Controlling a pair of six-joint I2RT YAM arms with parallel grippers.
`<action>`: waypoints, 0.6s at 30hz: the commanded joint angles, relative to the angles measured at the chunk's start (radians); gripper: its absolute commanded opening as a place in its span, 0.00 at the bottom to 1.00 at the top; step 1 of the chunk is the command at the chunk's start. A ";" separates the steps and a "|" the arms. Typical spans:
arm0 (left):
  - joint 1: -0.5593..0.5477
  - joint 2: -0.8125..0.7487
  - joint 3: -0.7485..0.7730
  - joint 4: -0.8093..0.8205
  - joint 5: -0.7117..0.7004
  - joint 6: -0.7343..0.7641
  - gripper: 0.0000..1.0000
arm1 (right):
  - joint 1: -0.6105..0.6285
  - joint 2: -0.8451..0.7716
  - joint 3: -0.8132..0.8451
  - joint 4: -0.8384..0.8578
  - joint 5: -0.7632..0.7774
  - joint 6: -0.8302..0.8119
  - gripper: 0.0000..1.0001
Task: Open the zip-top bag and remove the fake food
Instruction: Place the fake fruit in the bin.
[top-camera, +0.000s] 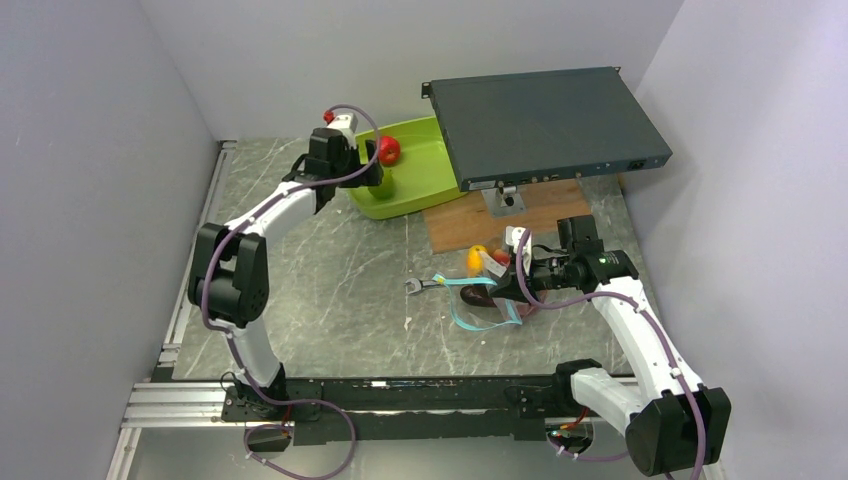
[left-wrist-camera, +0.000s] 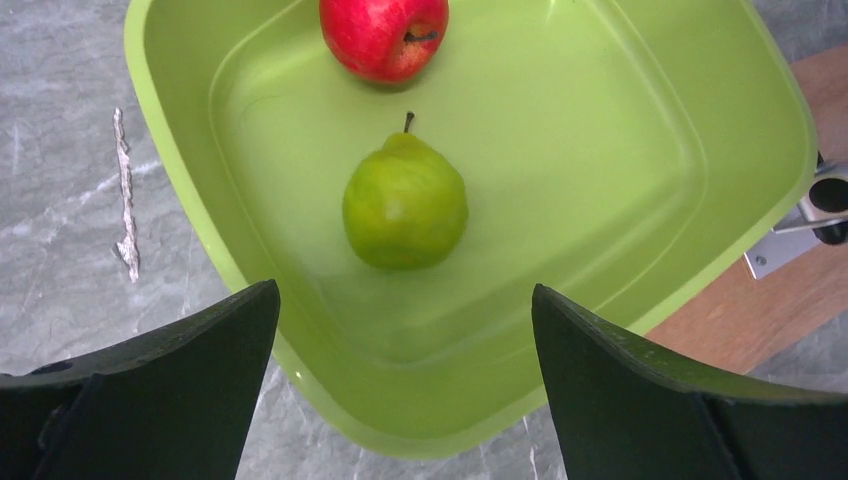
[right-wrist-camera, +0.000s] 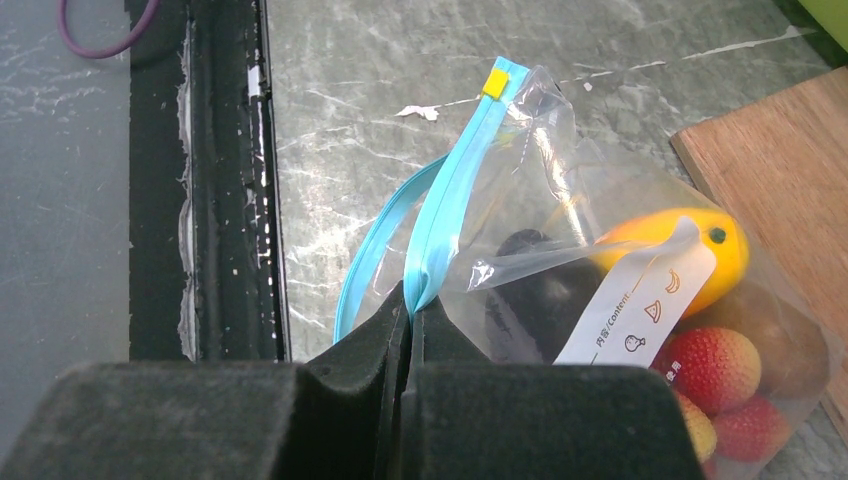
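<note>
The clear zip-top bag (right-wrist-camera: 560, 190) lies on the table right of centre (top-camera: 485, 300), its blue zip strip (right-wrist-camera: 445, 215) parted. My right gripper (right-wrist-camera: 410, 305) is shut on one side of the strip. Inside the bag are an orange-yellow mango (right-wrist-camera: 690, 245), a dark plum (right-wrist-camera: 535, 300) and red lychees (right-wrist-camera: 715, 365). My left gripper (left-wrist-camera: 405, 310) is open and empty above the near rim of the lime-green tray (left-wrist-camera: 640, 120). A green pear (left-wrist-camera: 405, 205) and a red apple (left-wrist-camera: 385, 35) lie in the tray, with the apple visible from above (top-camera: 388, 150).
A dark flat box (top-camera: 545, 120) on a stand overhangs the back right. A wooden board (top-camera: 500, 220) lies under it. A wrench (top-camera: 425, 285) lies left of the bag. The black rail (top-camera: 400, 395) runs along the near edge.
</note>
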 joint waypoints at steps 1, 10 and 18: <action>0.004 -0.136 -0.079 0.062 0.060 0.009 1.00 | 0.005 -0.008 0.004 0.015 0.002 -0.018 0.00; 0.004 -0.419 -0.429 0.302 0.324 -0.092 1.00 | 0.005 -0.009 0.005 0.012 0.002 -0.019 0.00; -0.090 -0.694 -0.715 0.490 0.519 -0.136 0.87 | 0.005 -0.008 0.008 0.002 0.001 -0.033 0.00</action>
